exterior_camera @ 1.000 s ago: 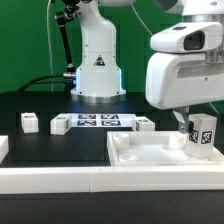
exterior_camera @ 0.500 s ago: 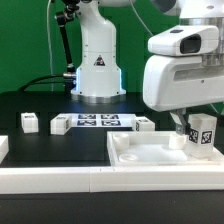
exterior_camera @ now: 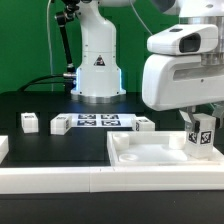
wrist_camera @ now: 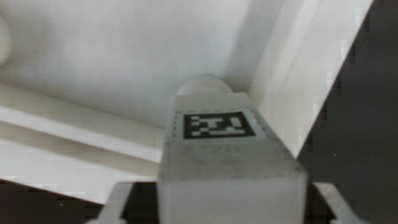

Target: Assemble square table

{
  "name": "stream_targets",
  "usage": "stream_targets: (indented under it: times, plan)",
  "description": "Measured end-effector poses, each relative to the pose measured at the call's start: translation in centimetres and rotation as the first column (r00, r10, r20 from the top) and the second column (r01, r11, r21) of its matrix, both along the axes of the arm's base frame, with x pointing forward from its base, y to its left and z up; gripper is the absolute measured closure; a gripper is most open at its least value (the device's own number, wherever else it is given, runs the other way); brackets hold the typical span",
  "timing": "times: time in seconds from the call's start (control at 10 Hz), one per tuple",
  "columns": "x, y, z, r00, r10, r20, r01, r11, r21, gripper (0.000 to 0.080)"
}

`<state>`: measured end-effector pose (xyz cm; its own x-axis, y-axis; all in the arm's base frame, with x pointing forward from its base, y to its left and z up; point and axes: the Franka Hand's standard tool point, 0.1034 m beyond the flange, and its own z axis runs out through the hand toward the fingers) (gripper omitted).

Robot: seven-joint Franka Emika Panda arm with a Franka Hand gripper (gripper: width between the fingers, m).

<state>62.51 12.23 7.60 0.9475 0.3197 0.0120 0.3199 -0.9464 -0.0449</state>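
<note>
**White leg at tabletop corner, nothing attached yet**

Exterior view: gripper (exterior_camera: 198, 125) clamped on one leg (exterior_camera: 204, 135), upright over tabletop (exterior_camera: 150, 160) near its front corner at the exterior view's right. Three loose legs (exterior_camera: 30, 122) (exterior_camera: 60, 125) (exterior_camera: 144, 123) lying beside marker board (exterior_camera: 97, 121), well apart from tabletop.

Wrist view: tagged leg (wrist_camera: 221, 125) hard against rim (wrist_camera: 294, 60); seating impossible to tell.

Judged early: all four legs left to fix.
</note>
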Motion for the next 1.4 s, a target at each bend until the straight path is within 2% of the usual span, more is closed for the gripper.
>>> stream_targets:
  times: [0.3,0.5,0.7,0.8,1.2,1.4]
  plan:
    - [0.0,-0.03,0.0,0.999,-0.046,-0.002,0.046,0.999,0.0,0.0509]
    - [0.01,-0.07,-0.01,0.98,-0.198,-0.009,0.198,0.98,-0.002,0.0509]
    - [0.08,-0.21,-0.09,0.926,-0.377,-0.007,0.377,0.926,0.001,0.0509]
    - [0.1,-0.31,-0.1,0.876,-0.483,-0.015,0.483,0.876,0.004,0.0509]
    - [0.1,-0.43,-0.12,0.702,-0.711,-0.029,0.711,0.703,-0.004,0.0509]
    - [0.1,-0.56,-0.15,0.573,-0.818,-0.041,0.819,0.574,-0.008,0.0508]
